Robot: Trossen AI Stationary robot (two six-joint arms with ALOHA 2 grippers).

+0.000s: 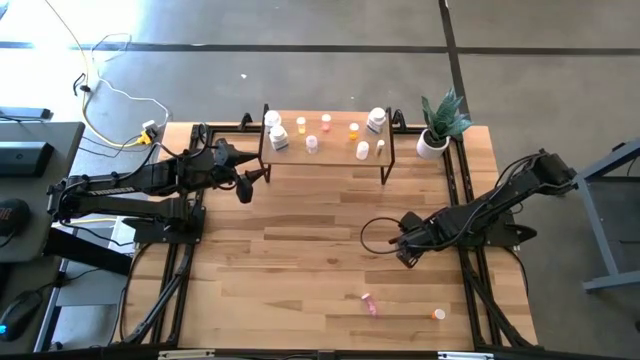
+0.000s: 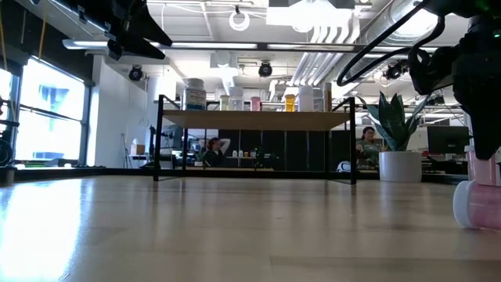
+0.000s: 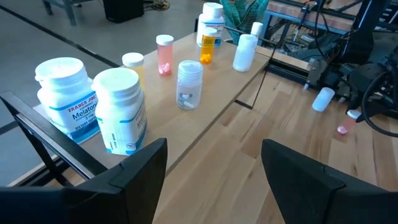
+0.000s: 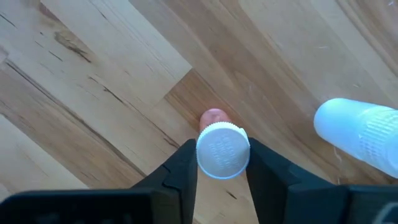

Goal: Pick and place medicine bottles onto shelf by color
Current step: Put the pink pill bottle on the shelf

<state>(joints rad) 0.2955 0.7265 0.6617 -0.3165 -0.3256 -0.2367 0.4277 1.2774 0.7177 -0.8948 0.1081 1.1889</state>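
Your right end effector is clenched on a white-capped pink bottle standing on the tabletop; another white bottle lies just beside it. Your left end effector hangs released near the shelf, which carries white, pink and orange bottles.

A large white bottle at the left of the left wrist view carries a blue label reading "TRADER JOE'S" and a word starting "Melaton". The neighbouring white-capped bottle has print too small to read.
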